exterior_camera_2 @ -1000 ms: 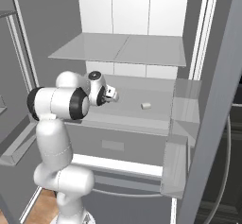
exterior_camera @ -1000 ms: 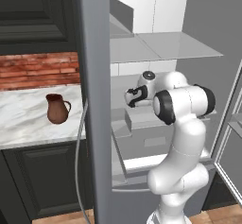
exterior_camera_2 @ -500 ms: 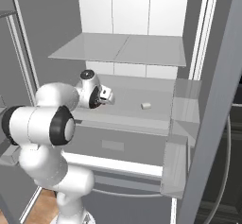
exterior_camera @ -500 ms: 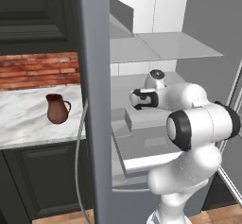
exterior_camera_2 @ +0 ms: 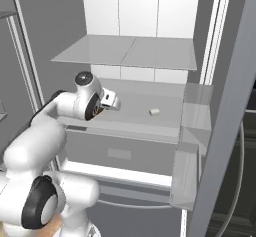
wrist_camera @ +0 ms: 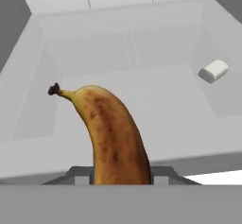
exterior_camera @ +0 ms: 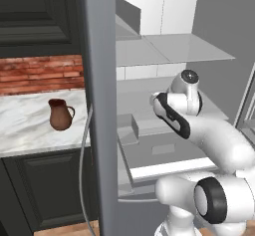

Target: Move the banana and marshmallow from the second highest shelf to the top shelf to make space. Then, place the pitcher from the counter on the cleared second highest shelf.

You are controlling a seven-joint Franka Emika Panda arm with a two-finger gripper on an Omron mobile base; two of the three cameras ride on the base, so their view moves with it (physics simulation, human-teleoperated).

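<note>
My gripper (wrist_camera: 120, 173) is shut on the banana (wrist_camera: 111, 133), an orange-yellow fruit with brown freckles that rises from between the fingers, stem end up. In the right base view the gripper (exterior_camera_2: 114, 102) hovers over the left part of the second highest shelf (exterior_camera_2: 140, 106). The marshmallow (exterior_camera_2: 154, 112), a small white block, lies on that shelf to the right of the hand, and also shows in the hand view (wrist_camera: 213, 70). The top shelf (exterior_camera_2: 125, 51) is a bare pale plate just above. The reddish-brown pitcher (exterior_camera: 61, 114) stands on the marble counter (exterior_camera: 25, 125), left of the cabinet.
A grey upright wall (exterior_camera: 99, 105) divides the counter from the shelves. An open door with clear bins (exterior_camera_2: 192, 131) stands at the right. Below the shelf are a drawer front (exterior_camera_2: 120, 151) and a box-like bin (exterior_camera: 127, 128).
The arm's elbow has swung down and toward the cameras, while the hand has hardly shifted over the shelf. The banana stays in the grip and the marshmallow has not moved.
</note>
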